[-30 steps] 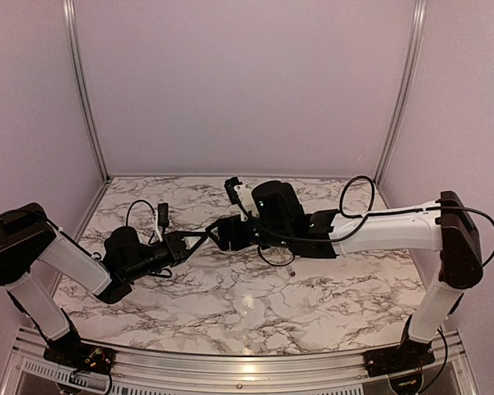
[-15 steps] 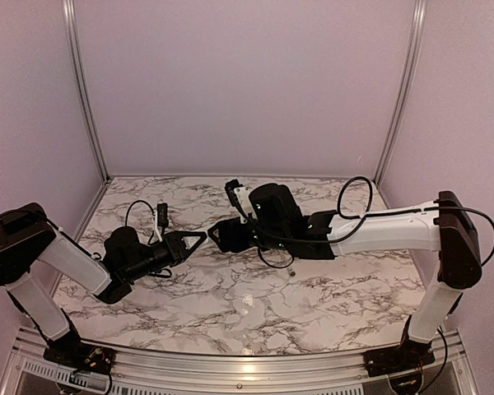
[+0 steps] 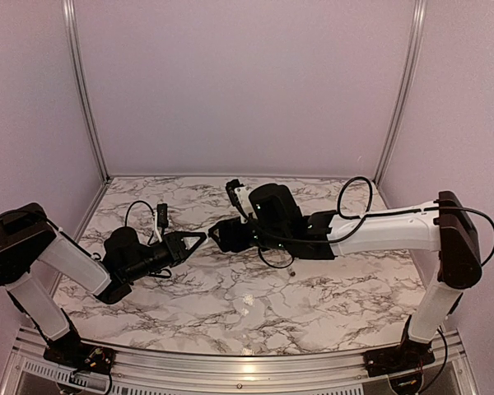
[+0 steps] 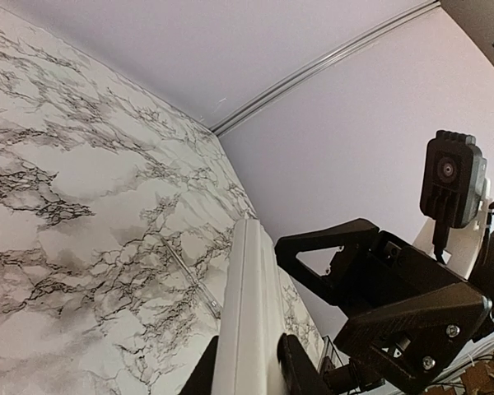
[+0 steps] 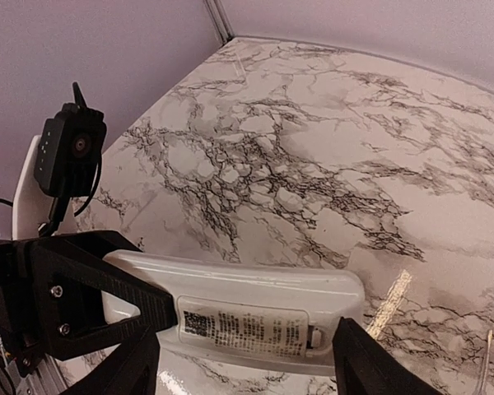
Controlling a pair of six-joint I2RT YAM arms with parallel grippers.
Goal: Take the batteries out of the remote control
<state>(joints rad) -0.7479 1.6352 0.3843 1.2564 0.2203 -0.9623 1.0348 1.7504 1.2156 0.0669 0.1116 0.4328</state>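
I am holding the remote control (image 5: 247,313) up off the marbled table (image 5: 354,123), between my two arms, near the table's middle. My left jaws are clamping one end of it by its front and back faces. My right jaws are standing apart along its length, one by its free end and one near my left jaws; I am not seeing them press on it. The remote control is a slim bar of smooth, glossy white plastic with rounded corners, and its back is facing my right wrist camera. A flat panel (image 5: 245,331) with small dark print is sitting flush in that back, with a small catch at one end. The batteries are not showing; I am judging they lie under that panel. I am expecting the remote control to feel light, stiff and slippery, so gripping its narrow sides looks best, leaving the panel free to slide off.
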